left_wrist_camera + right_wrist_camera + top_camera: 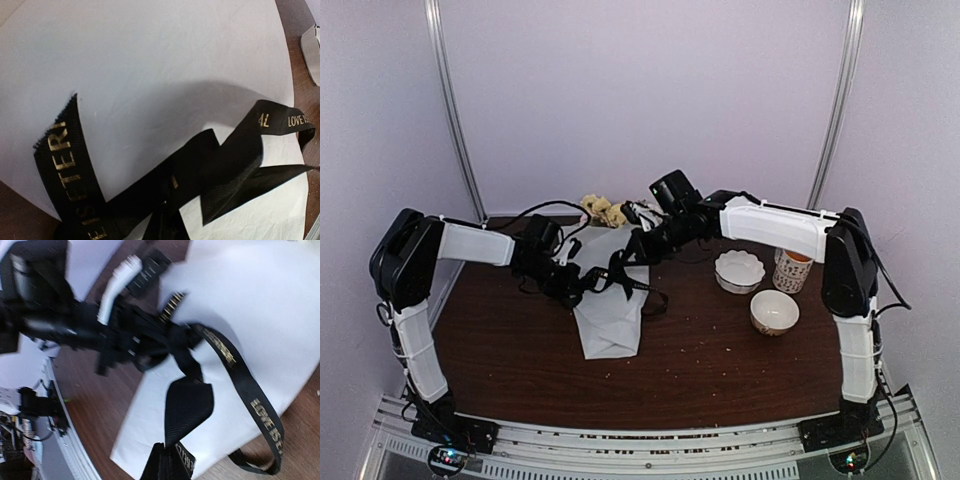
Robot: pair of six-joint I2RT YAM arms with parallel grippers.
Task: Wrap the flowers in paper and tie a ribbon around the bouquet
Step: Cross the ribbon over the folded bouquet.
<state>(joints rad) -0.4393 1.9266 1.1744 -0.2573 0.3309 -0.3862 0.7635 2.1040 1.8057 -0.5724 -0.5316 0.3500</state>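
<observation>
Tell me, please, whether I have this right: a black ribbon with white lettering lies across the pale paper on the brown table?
Not quite: the lettering is gold, not white, as the left wrist view shows. The rest holds: the ribbon is black and lies across the pale paper on the brown table.

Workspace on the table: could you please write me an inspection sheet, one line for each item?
Surface: dark wooden table.
Job's things: flowers wrapped in paper; black ribbon looped loosely over it.
Clutter: scalloped bowl, round bowl and patterned cup, on the right.
Grippers: left gripper and right gripper both shut on the ribbon.
Cables: black cables along both arms.
Surroundings: pale walls, two metal poles.
</observation>
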